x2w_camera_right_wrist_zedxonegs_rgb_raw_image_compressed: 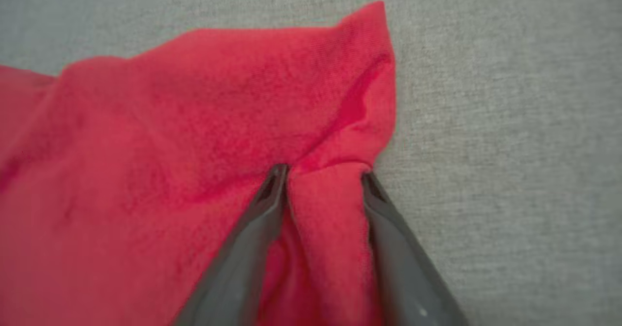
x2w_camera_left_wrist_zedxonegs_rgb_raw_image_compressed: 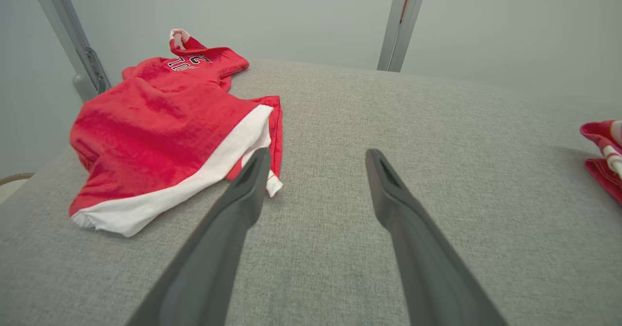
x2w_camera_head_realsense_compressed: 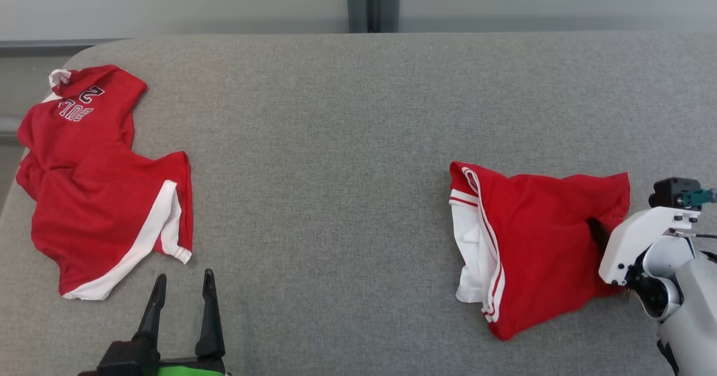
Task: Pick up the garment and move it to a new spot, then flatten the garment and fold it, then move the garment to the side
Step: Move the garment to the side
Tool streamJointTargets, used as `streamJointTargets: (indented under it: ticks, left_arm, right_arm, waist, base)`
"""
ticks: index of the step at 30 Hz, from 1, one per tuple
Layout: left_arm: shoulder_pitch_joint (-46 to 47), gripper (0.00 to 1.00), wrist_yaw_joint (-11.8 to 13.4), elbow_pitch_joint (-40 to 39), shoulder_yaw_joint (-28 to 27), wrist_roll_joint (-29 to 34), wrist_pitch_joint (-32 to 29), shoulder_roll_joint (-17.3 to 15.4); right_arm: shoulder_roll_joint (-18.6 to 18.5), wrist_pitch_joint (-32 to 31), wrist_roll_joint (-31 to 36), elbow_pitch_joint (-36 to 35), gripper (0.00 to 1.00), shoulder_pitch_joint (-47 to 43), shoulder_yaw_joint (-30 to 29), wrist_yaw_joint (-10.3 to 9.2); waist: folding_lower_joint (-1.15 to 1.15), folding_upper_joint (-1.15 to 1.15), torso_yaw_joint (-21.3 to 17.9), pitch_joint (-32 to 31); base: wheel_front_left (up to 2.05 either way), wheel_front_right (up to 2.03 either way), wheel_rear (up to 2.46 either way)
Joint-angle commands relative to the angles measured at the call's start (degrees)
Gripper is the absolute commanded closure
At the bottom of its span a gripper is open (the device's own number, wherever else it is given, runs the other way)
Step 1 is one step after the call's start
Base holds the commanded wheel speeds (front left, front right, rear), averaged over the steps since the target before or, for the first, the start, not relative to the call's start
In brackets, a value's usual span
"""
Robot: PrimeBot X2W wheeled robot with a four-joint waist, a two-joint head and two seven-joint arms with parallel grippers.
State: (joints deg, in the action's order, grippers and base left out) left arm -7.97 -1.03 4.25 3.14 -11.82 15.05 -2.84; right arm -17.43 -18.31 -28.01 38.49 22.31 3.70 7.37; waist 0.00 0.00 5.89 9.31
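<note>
**As it stands: right end effector astride a fold of the red garment**

Where the head view's lower right shows red cloth with white trim, you have the garment (x2w_camera_head_realsense_compressed: 538, 241) lying fairly flat on the grey counter (x2w_camera_head_realsense_compressed: 336, 140). Your right end effector (x2w_camera_right_wrist_zedxonegs_rgb_raw_image_compressed: 323, 173) presses into its right edge, fingers somewhat apart, both touching a raised fold between them. Your left end effector (x2w_camera_head_realsense_compressed: 184, 276) hovers at the lower left, fingers spread wide and holding nothing. A red jersey (x2w_camera_head_realsense_compressed: 89, 185) lies just beyond it, at the frame's left.
</note>
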Motion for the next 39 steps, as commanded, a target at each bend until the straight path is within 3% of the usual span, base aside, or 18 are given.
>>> streamJointTargets:
  ticks: [1, 8, 14, 20, 28, 29, 30, 34, 39]
  left_arm:
    - [1.6, 0.0, -0.2, -0.4, -0.2, -0.4, 0.2, -0.1]
    - [4.9, 0.0, -0.8, -2.3, -1.6, 0.8, 0.2, -0.1]
    - [7.3, 0.0, -3.1, -2.4, -2.2, 4.2, 0.2, -0.1]
    - [7.6, 0.0, -4.8, -3.1, -2.7, 6.4, 0.2, -0.1]
    - [5.9, 0.0, -5.0, -4.7, -3.4, 6.0, 0.2, -0.1]
    - [5.6, 0.0, -5.0, -4.8, -3.4, 6.0, 0.2, -0.1]
    - [5.5, 0.0, -4.9, -4.9, -3.5, 6.0, 0.2, -0.1]
    - [6.0, 0.0, -4.2, -4.9, -3.4, 5.1, 0.2, -0.1]
    - [6.9, 0.0, -2.9, -4.6, -2.4, 3.4, 0.2, -0.1]
  right_arm:
    - [0.4, -0.5, -1.6, 0.7, 1.0, 0.5, 1.4, 0.2]
    - [-4.9, 2.8, -5.0, -1.8, 1.0, 8.3, 2.8, 0.08]
    - [-12.4, 7.5, -1.6, 2.5, 1.0, 14.4, -1.5, 0.09]
    - [-17.5, 13.8, 3.4, 9.5, 1.0, 21.2, -7.9, 0.11]
    - [-21.9, 20.0, 12.2, 20.5, 1.0, 28.5, -13.8, 0.11]
    - [-22.9, 22.2, 14.3, 21.2, 0.66, 29.3, -14.5, 0.11]
    - [-23.3, 23.5, 15.7, 22.1, 0.0, 29.9, -15.4, 0.11]
    - [-21.6, 29.7, 21.6, 22.6, 0.0, 32.9, -16.3, 0.12]
    - [-16.6, 33.5, 26.1, 14.0, 0.0, 31.6, -16.3, 0.11]
  waist:
    - [0.0, 0.0, -0.4, 2.7]
    - [0.0, 0.0, -6.7, 9.8]
    - [0.0, 0.0, -10.9, 15.2]
    - [0.0, 0.0, -10.6, 18.2]
    - [0.0, 0.0, -7.1, 18.8]
    - [0.0, 0.0, -6.9, 18.7]
    - [0.0, 0.0, -6.8, 18.7]
    - [0.0, 0.0, -7.3, 18.6]
    - [0.0, 0.0, -8.7, 16.0]
  base:
    - [0.0, 0.0, 0.0]
    - [0.0, 0.0, 0.0]
    - [0.0, 0.0, 0.0]
    - [0.0, 0.0, 0.0]
    - [0.0, 0.0, 0.0]
    - [0.0, 0.0, 0.0]
    - [0.0, 0.0, 0.0]
    - [0.0, 0.0, 0.0]
    - [0.0, 0.0, 0.0]
